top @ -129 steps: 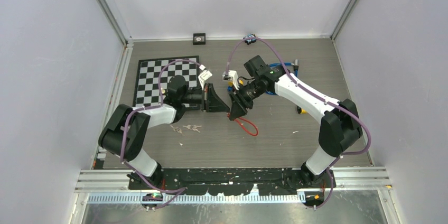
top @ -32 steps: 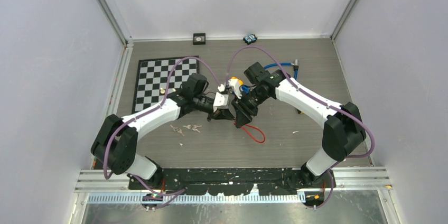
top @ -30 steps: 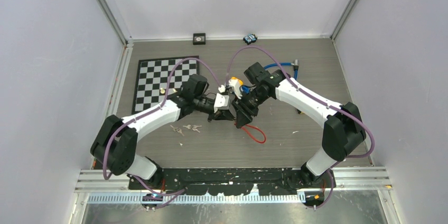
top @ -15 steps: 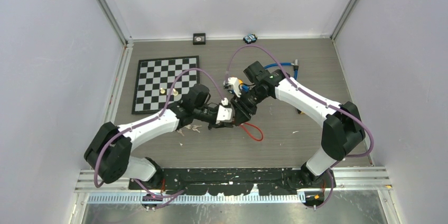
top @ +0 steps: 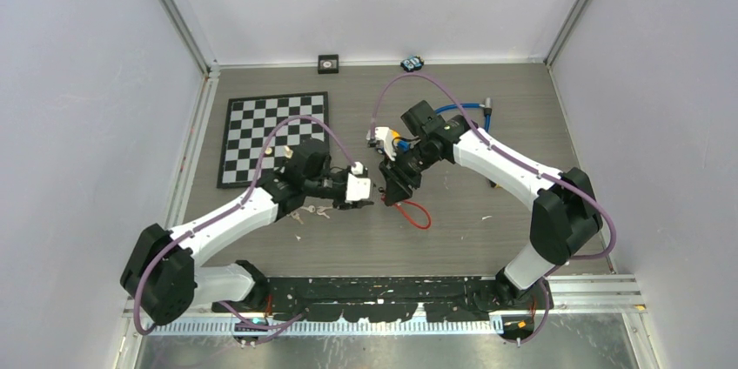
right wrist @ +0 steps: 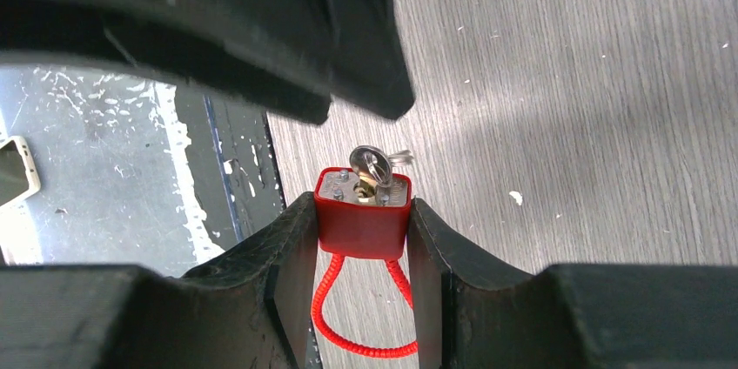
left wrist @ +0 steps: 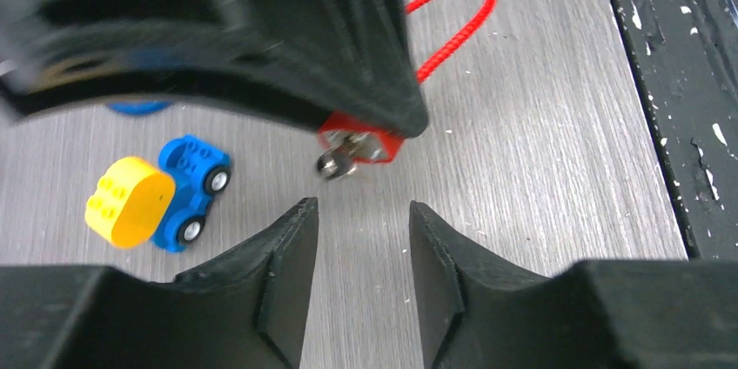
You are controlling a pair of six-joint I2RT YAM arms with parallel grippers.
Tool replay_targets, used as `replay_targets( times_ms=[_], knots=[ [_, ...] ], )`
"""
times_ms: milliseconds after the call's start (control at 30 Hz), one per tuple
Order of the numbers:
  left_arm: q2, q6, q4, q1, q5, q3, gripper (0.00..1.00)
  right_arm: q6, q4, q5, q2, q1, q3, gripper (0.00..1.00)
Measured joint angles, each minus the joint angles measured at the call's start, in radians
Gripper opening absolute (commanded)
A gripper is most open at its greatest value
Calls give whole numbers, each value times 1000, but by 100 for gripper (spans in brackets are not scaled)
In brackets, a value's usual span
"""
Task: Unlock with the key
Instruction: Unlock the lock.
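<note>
**Right claw.** The right gripper (right wrist: 361,211) is clamped on the red padlock (right wrist: 361,223), one finger flat against each side of the body. The padlock is held above the middle of the tabletop (top: 487,247), and whether any part of it touches the surface cannot be told. Its red cable shackle (right wrist: 315,312) loops back between the fingers toward the wrist.

**Key.** A silver key (right wrist: 370,163) sits in the keyhole on the padlock's outer face. Its head stands out of the face, with a small ring attached.

**Left claw.** The left gripper (left wrist: 361,212) faces the keyed end of the padlock with its fingers apart. Bare tabletop shows through the gap, and nothing is held. The key head lies just beyond the fingertips and does not touch them.

**Other items.**
- A blue toy car (left wrist: 193,179) rests on the tabletop with a yellow block (left wrist: 129,199) against it, near the right arm toward the far edge.
- A few loose keys (top: 315,211) lie beside the left forearm.
- A checkerboard (top: 261,125) lies flat at the far left corner.
</note>
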Motion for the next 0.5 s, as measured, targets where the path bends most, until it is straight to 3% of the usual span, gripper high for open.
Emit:
replay_targets(
  times_ms=[200,500],
  knots=[
    [-21,-132,10,50,49,-1,46,-29,-1,-13,-4,0,-11,0],
    [29,-262,165,71,177,-20,40,-42,-1,-33,-5,2,-12,0]
  ],
)
